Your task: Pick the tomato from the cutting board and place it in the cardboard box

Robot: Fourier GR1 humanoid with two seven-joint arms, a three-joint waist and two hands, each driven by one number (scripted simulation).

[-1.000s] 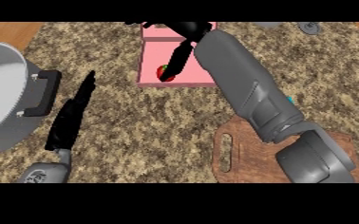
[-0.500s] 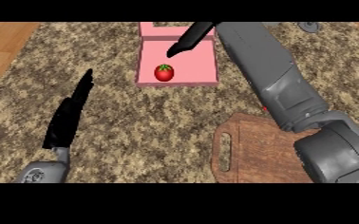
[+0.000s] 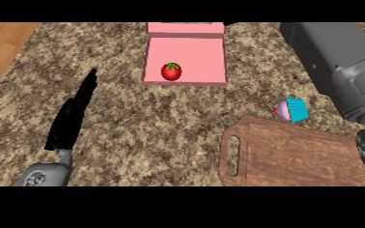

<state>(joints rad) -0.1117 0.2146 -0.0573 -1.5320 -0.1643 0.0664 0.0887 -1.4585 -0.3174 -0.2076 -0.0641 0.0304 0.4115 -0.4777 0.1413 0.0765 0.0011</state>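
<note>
Lying in the pink box (image 3: 194,60), your tomato (image 3: 171,71) sat well apart from your left hand (image 3: 70,120), whose fingers were straight.

Noted at 12 o'clock: pink cardboard box (image 3: 214,65), open; inside it, tomato (image 3: 171,71) on the floor toward 7 o'clock. At 4 o'clock: wooden cutting board (image 3: 299,154); just beside its far edge, teal cupcake (image 3: 292,110), tipped over. At 8 o'clock: left hand (image 3: 71,118), fingers straight, pointing to 12. At 2 o'clock: right forearm (image 3: 328,63).
</note>
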